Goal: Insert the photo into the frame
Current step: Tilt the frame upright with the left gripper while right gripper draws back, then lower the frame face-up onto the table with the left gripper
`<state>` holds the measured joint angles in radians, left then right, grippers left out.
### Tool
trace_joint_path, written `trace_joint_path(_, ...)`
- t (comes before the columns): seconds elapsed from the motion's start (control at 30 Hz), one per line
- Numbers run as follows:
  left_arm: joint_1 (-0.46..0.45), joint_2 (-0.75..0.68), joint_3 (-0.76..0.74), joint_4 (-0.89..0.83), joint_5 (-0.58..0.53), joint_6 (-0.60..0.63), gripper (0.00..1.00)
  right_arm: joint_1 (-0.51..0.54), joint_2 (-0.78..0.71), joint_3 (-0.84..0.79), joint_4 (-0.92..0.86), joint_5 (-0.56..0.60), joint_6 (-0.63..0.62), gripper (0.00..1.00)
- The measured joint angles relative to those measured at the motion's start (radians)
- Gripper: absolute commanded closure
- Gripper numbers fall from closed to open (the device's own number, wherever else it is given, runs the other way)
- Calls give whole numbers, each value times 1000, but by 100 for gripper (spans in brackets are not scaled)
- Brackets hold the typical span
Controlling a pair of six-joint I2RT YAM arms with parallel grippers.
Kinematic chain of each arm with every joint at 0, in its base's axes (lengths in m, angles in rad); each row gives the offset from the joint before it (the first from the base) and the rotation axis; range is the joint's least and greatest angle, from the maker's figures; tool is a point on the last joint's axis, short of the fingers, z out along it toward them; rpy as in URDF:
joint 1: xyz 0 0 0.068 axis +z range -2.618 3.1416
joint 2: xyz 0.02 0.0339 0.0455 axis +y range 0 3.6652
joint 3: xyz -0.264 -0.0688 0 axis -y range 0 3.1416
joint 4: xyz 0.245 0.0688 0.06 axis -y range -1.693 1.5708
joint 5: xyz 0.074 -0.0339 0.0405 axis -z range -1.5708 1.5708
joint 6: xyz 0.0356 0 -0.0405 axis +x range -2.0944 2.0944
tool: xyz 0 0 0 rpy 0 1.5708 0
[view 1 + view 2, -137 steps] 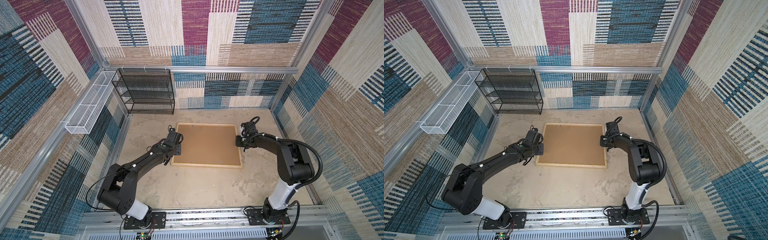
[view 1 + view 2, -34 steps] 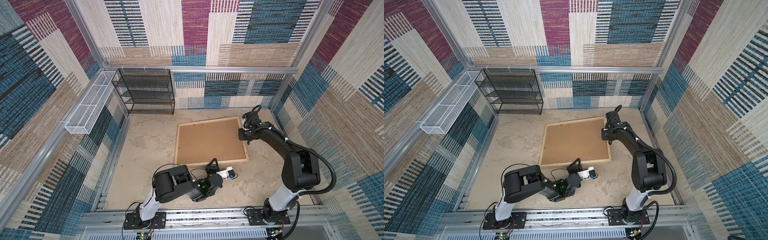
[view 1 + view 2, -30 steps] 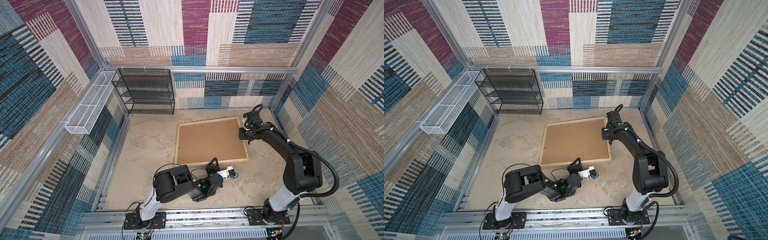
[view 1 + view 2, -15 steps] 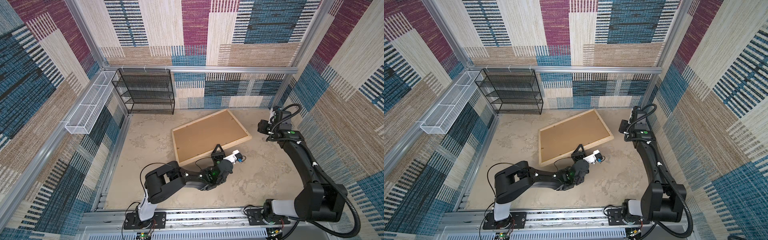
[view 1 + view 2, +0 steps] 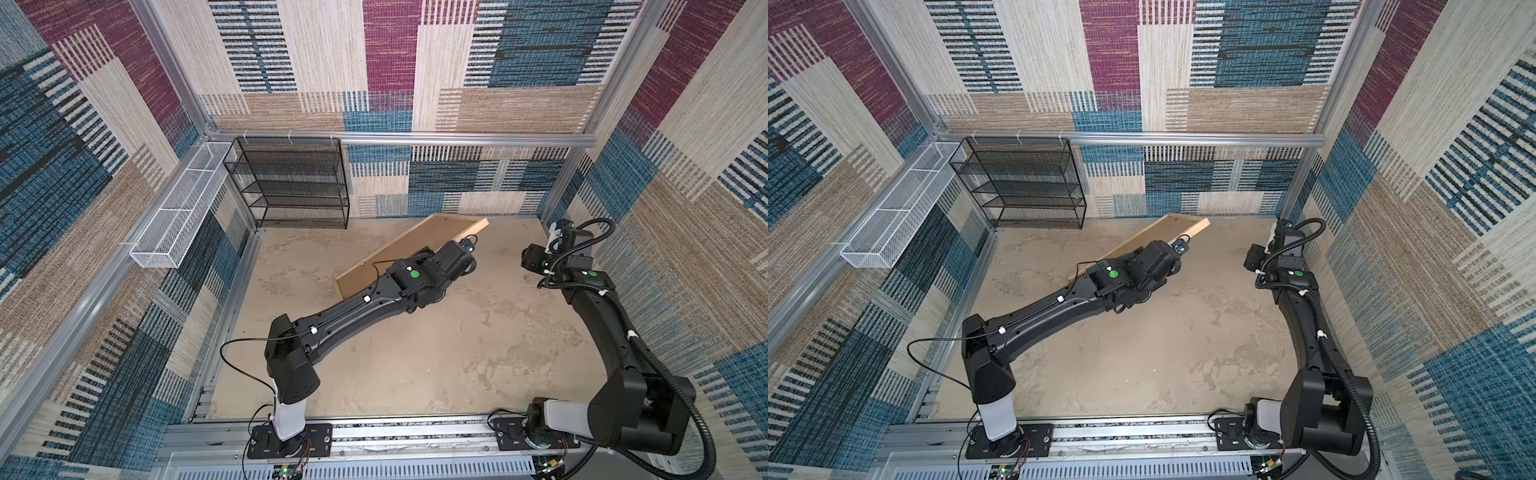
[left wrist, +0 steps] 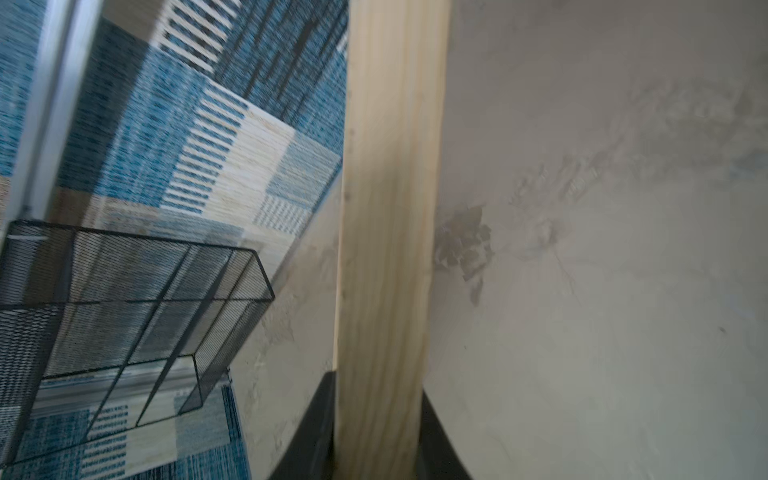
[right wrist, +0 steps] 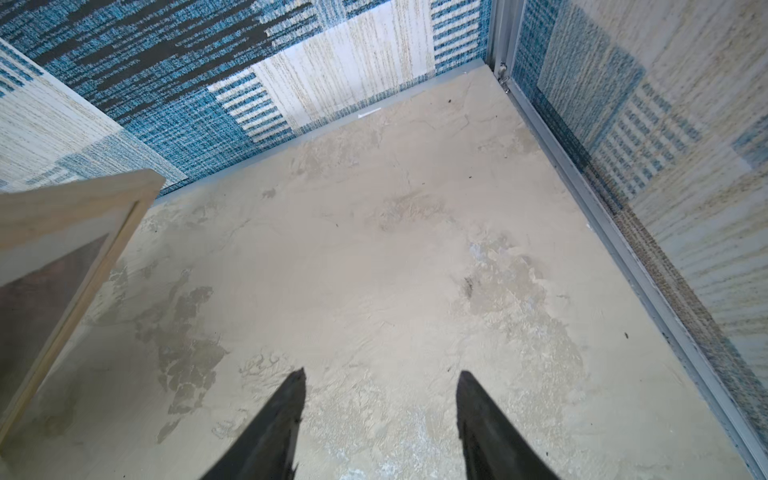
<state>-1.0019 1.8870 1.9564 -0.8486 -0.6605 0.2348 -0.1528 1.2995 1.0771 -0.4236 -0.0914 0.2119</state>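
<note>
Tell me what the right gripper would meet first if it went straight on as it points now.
Most likely the bare table, short of the back wall, though depth is unclear. The right gripper is open and empty; the frame is off to one side.

Patchwork woven wall panels (image 5: 390, 54) in blue, maroon, beige and cream close in three sides, with a silver horizontal aluminium rail (image 5: 457, 139) running across the back. Underfoot is a mottled sandy-beige floor (image 5: 457, 353) with darker grey blotches. In both top views a black wire-mesh shelf rack (image 5: 291, 183) stands against the back wall, left of centre. A long white wire-mesh basket (image 5: 178, 208) hangs on the left wall just beside it. The light is soft and even.
</note>
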Motion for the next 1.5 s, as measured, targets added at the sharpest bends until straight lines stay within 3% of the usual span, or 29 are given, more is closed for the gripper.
trace_joint_path(0.37, 153, 178, 564, -415, 280, -151, 100, -2, 11, -7, 20, -40, 4, 41)
trace_joint_path(0.63, 290, 196, 707, -458, 542, -289, 100, -4, 37, -19, 36, -74, 5, 41)
trace_joint_path(0.87, 380, 196, 668, -425, 788, -461, 100, -3, 46, -24, 37, -100, 8, 41)
trace_joint_path(1.1, 406, 190, 598, -356, 946, -605, 100, -3, 48, -27, 37, -111, 8, 41)
trace_joint_path(1.27, 423, 137, 387, -207, 958, -679, 100, -3, 48, -39, 38, -111, 8, 41)
trace_joint_path(1.5, 447, -18, -19, 118, 961, -743, 100, -3, 60, -60, 45, -127, 8, 40)
